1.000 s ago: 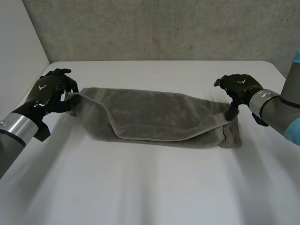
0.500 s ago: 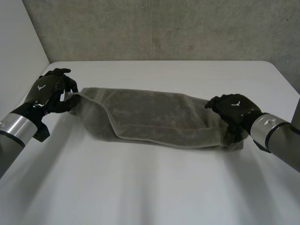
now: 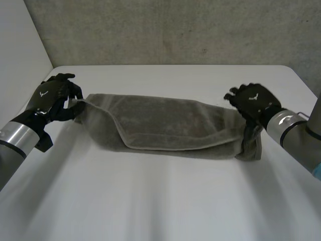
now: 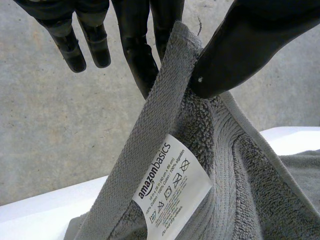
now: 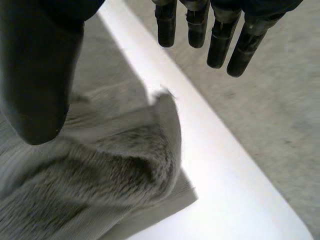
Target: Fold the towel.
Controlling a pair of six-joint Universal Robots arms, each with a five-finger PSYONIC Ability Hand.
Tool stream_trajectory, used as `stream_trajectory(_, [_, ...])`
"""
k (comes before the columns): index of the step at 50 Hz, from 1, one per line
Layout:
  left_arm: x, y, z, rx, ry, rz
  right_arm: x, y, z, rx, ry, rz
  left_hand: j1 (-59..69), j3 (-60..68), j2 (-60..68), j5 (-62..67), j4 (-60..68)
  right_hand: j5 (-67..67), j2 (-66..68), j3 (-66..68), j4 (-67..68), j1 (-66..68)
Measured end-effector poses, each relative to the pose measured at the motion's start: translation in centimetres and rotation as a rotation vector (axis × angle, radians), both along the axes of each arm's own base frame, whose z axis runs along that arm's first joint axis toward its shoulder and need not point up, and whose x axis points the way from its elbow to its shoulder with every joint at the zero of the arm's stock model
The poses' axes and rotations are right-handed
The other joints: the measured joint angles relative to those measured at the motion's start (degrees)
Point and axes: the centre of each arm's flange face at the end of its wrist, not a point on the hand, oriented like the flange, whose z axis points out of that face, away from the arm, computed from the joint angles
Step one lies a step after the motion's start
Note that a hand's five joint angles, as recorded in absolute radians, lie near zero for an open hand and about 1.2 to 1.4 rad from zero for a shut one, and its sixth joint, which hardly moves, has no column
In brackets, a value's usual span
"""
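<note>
Your long grey terry-cloth towel [image 3: 165, 123] lies folded lengthwise across the middle of the white tabletop [image 3: 160, 201], running from 9 to 3 o'clock. Your left hand [image 3: 50, 100] is at the 9 o'clock end, grasping the hem of that corner. In the left wrist view its thumb [image 4: 240, 55] pinches the hem against the fingers [image 4: 142, 55], and a white care label [image 4: 172, 187] hangs just below. Your right hand [image 3: 256, 103] is at the 3 o'clock end, released. Its fingers are straight and apart from the thumb, with the rumpled towel end under its palm.
</note>
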Motion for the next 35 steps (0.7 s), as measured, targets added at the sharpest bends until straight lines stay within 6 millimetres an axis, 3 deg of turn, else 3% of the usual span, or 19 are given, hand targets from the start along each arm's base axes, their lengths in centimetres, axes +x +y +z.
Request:
stream_trajectory(5, [0.1, 0.0, 0.0, 0.001, 0.001, 0.003, 0.2, 0.7, 0.1, 0.014, -0.027, -0.008, 0.0, 0.0, 0.0, 0.0, 0.0, 0.0, 0.0, 0.0, 0.0, -0.2])
stream_trajectory(13, [0.2, -0.1, 0.0, 0.004, 0.003, 0.005, 0.5, 3.5, -3.7, 0.059, 0.151, 0.091, 0.0, 0.0, 0.0, 0.0, 0.0, 0.0, 0.0, 0.0, 0.0, -0.2])
stream_trajectory(17, [0.2, 0.0, 0.0, 0.005, 0.004, 0.004, 0.5, 3.7, -4.6, 0.045, 0.216, 0.117, 0.0, 0.0, 0.0, 0.0, 0.0, 0.0, 0.0, 0.0, 0.0, -0.2])
stream_trajectory(26, [0.1, 0.0, 0.0, 0.006, 0.004, 0.001, 0.7, 2.4, -3.4, 0.019, 0.152, 0.086, 0.0, 0.0, 0.0, 0.0, 0.0, 1.5, 0.9, 0.0, 0.0, 1.7])
stream_trajectory(35, [0.2, 0.1, -0.1, 0.011, 0.002, 0.006, 0.9, 2.5, -2.4, 0.007, 0.115, 0.073, 0.0, 0.0, 0.0, 0.0, 0.0, 22.2, 21.1, 0.0, 0.0, 21.6])
